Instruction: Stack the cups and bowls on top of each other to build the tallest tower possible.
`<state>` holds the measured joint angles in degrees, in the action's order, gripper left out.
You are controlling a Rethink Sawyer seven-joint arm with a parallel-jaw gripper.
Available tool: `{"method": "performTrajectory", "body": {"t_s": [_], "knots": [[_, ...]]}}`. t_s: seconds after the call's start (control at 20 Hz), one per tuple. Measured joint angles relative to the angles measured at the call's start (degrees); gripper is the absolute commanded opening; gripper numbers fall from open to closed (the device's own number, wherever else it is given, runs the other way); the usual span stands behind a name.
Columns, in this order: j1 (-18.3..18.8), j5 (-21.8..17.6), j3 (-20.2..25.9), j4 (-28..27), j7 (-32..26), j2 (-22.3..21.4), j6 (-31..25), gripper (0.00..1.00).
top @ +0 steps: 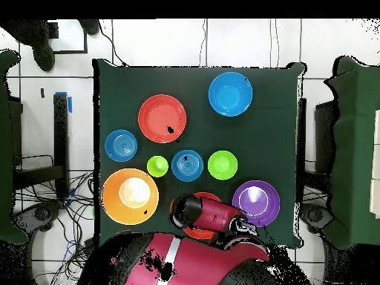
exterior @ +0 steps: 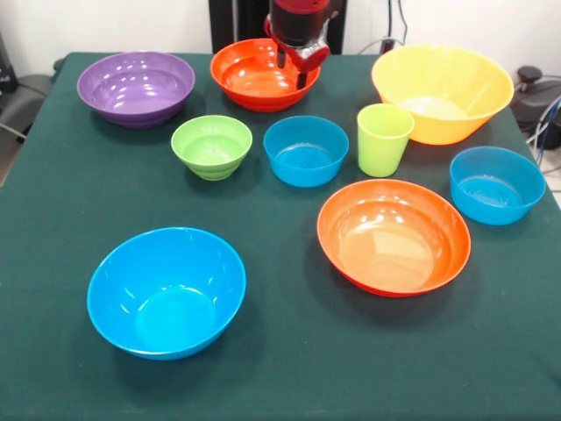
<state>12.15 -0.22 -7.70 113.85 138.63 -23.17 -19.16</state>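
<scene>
Nothing stacked yet: all bowls and the cup apart on the green table cloth point(exterior: 289, 368), each upright, none nested.

Gripper point(exterior: 299, 68) hanging over the red-orange bowl point(exterior: 259, 74) at the far edge, centre, close to the pedestal; tips down near the bowl's right rim. Fingers wide open, nothing visible between them, but contact with the rim not clear from the front view. In overhead view gripper point(top: 180, 210) hidden under the arm body, so open or closed: cannot tell from there.

Purple bowl point(exterior: 136, 86) at far left corner area, beside the red-orange one. Big yellow-orange bowl point(exterior: 443, 89) at far right corner area. Lime-green tumbler point(exterior: 383, 139) just in front of it, w/ rim nearly touching in the front view. Small lime-green bowl point(exterior: 211, 146) and small blue bowl point(exterior: 306, 149) side by side, mid-table. Second small blue bowl point(exterior: 496, 183) near the right edge. Big orange bowl point(exterior: 394, 235) right of centre, nearer the front edge. Large blue bowl point(exterior: 166, 291) near the front left corner, well apart from the rest.

Eight bowls countable in both views, plus one cup.
</scene>
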Motion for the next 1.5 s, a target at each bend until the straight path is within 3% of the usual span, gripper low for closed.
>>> {"method": "performTrajectory", "body": {"t_s": [0.95, 1.5], "knots": [[-2.12, 5.17, 2.74, 0.89, 0.0, -3.94, -0.01, 1.0], [-5.57, 5.83, 1.53, 1.1, 0.0, -10.11, -0.01, 1.0]]}}
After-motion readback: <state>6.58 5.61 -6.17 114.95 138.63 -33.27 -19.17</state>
